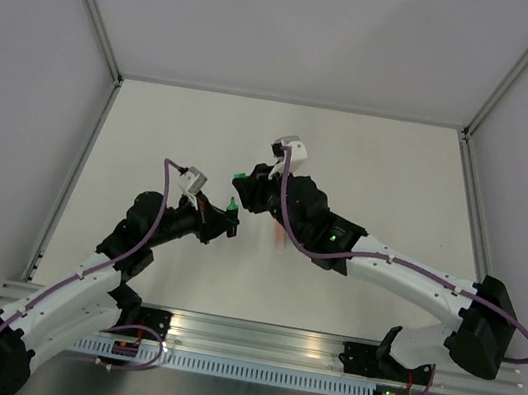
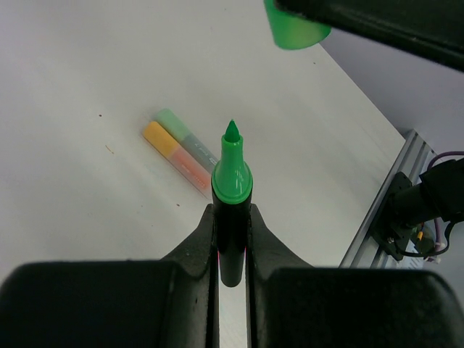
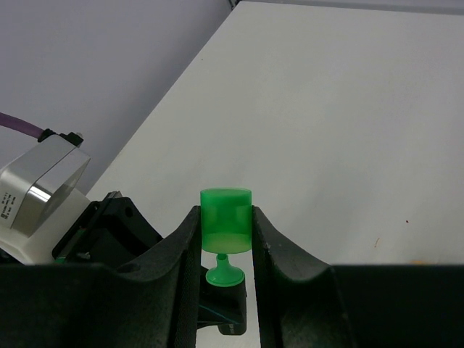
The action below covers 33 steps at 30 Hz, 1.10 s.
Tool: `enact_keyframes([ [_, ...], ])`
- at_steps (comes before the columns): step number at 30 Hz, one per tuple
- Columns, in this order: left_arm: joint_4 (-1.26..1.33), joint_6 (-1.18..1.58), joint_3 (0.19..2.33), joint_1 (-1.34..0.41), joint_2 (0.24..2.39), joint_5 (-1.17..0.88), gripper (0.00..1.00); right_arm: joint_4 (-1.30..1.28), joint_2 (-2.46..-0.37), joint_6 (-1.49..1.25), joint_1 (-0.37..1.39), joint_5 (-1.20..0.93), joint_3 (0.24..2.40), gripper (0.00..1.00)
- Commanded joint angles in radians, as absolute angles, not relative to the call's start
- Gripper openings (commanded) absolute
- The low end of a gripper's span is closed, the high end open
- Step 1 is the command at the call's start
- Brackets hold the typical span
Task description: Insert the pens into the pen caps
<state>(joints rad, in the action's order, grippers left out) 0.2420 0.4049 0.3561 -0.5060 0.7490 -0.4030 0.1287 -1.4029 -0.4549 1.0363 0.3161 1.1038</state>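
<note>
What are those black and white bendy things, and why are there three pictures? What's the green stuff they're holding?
Those are two robot arms bolted to a table. One picture looks down from above; the other two come from small cameras on each arm's wrist. At the end of each arm is a gripper, like two fingers that pinch. The left gripper pinches a dark pen with a green tip. The right gripper pinches a small green cap. They hold them close, tip pointing toward cap, but not yet joined. On the white table lie two more pens side by side, an orange pen and a pale green pen.
</note>
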Motion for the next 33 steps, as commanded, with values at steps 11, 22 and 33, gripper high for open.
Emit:
enact_keyframes([
  [11,0.321,0.402,0.379,-0.506,0.712,-0.446,0.02,0.244,-1.465,-0.374,1.114,0.426,1.111,0.00],
  [22,0.311,0.403,0.376,-0.506,0.686,-0.428,0.02,0.252,-1.476,-0.312,1.161,0.500,1.088,0.00],
  [33,0.347,0.446,0.353,-0.505,0.669,-0.423,0.02,0.334,-1.479,-0.261,1.242,0.613,1.000,0.00],
])
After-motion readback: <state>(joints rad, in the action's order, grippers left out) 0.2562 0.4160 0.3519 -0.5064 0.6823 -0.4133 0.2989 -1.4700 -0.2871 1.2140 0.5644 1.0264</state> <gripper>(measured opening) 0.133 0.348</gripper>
